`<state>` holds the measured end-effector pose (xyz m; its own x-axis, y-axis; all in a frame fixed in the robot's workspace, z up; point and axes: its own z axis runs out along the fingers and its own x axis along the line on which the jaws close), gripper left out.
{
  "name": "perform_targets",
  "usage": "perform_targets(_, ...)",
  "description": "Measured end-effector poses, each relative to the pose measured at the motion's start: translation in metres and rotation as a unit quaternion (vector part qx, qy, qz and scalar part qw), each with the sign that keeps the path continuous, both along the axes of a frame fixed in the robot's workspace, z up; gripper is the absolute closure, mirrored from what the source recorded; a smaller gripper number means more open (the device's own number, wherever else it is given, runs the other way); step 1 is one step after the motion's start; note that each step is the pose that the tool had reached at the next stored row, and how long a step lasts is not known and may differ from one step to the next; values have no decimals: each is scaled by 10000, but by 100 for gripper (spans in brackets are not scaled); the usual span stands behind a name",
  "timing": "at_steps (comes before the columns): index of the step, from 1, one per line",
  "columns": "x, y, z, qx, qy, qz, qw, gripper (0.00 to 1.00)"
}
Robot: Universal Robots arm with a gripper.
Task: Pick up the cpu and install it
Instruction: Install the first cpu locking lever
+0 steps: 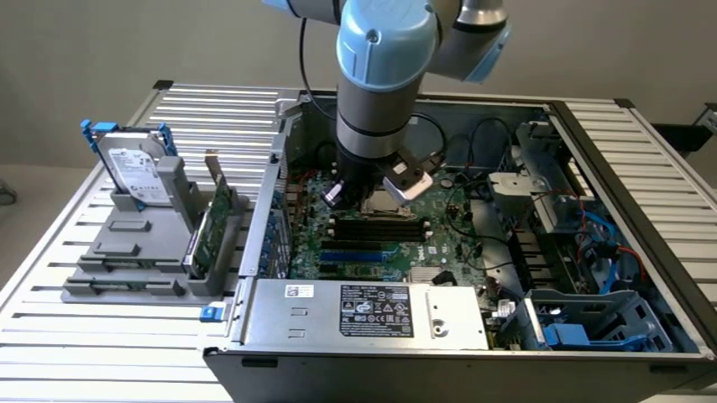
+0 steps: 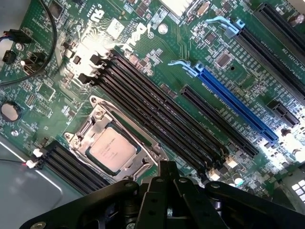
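The cpu, a small square chip with a matte silver top, lies flat inside the metal-framed socket on the green motherboard. My gripper hangs just above the board, beside the socket. Its black fingers are pressed together with nothing between them. In the exterior view the gripper reaches down into the open computer case over the middle of the board. It is apart from the cpu and does not touch it.
Black memory slots and a blue expansion slot run alongside the socket. A silver hard drive in blue brackets stands on a grey holder outside the case at the exterior view's left. The power supply, cables and drive cages line the case.
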<state>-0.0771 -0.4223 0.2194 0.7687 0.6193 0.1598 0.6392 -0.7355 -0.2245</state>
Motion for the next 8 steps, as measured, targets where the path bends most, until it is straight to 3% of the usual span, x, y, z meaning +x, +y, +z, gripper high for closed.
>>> perform_targets(8,-21,58,-62,-3,36,-147,9999,89)
